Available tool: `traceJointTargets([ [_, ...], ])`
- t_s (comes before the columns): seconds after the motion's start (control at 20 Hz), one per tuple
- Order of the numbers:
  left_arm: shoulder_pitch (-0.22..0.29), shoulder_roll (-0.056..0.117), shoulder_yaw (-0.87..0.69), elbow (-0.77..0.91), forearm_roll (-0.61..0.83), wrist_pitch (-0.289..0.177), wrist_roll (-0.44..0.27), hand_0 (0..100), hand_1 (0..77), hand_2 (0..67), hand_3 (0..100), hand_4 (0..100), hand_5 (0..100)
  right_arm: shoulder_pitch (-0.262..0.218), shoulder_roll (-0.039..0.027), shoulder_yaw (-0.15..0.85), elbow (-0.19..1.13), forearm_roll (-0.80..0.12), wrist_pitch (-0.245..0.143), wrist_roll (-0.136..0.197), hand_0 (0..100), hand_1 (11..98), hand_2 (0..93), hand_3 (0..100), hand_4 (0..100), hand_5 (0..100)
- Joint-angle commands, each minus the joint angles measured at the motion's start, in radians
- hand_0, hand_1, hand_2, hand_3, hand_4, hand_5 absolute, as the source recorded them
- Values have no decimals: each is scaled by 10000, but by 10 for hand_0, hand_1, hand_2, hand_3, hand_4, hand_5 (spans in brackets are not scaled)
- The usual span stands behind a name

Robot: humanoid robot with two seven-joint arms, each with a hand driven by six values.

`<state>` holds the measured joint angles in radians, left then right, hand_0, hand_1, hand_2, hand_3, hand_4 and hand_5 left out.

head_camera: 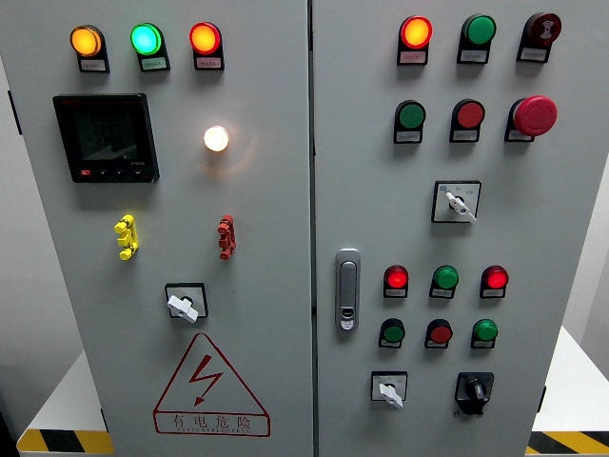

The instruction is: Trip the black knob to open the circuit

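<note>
Neither hand shows in the head view, so their state cannot be told; the task looks not yet begun. The black knob (473, 390) sits at the lower right of the right door of the grey cabinet (285, 286), just right of a white-handled selector switch (389, 390) and below a row of small green and red buttons (439, 332). The next move calls for an arm to reach in low on the right, close fingers round the knob and turn it. The warning triangle (209, 386) carries red Chinese characters, probably "有电危险"; the small button labels are too blurred to read.
</note>
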<state>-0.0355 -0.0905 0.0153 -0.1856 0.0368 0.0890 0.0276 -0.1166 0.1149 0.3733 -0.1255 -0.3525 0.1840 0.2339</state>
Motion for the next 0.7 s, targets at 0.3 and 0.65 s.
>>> traceJointTargets([
  [0.3,-14,0,0,0,0,0,0,0,0,195,262,99,86,0,-13,-96,59,-3,0,-37,752,389,0,0,0,0],
  [0.65,2,0,0,0,0,0,0,0,0,195,262,99,86,474,2,605,13,-202,46,-84,755,388,0,0,0,0],
])
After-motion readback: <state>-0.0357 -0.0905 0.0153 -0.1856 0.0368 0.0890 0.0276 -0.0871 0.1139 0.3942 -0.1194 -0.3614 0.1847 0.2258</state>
